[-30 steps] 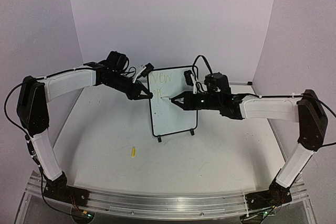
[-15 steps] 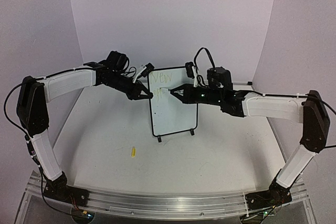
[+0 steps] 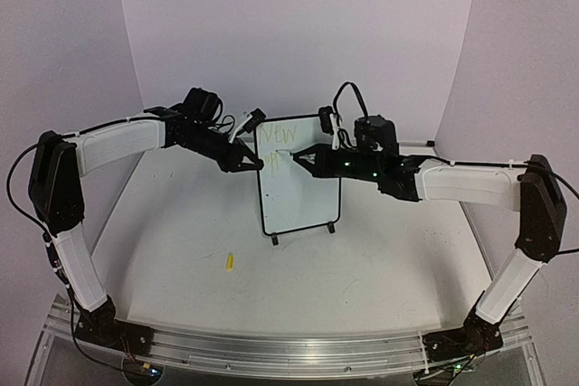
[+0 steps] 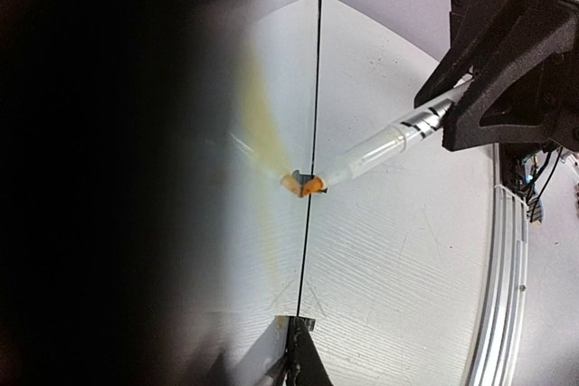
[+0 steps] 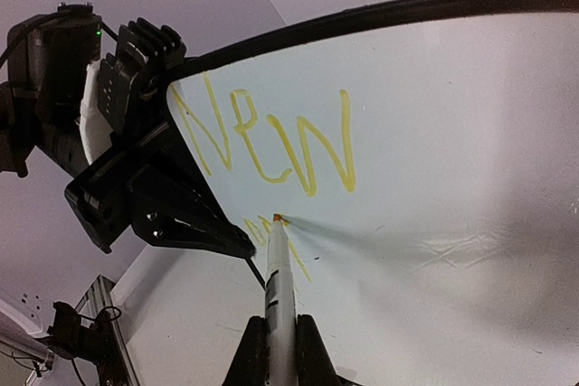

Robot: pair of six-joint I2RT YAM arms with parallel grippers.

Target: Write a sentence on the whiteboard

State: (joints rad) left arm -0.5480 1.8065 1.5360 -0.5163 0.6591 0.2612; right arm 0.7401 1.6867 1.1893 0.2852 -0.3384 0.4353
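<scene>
A small yellow cap lies on the table near the arms, and behind it the whiteboard stands up on its feet, with the left gripper pinched tight on its left edge and the right gripper squeezing a marker whose tip touches the board just under "New", the first word of the yellow sentence at the top.

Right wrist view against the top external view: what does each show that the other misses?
Only the right wrist view shows the yellow word New up close, with the marker tip on the whiteboard below it. Only the top external view shows the whiteboard's feet and a small yellow piece lying on the table. Both show the marker in the right gripper and the left gripper pinching the whiteboard's left edge.
</scene>
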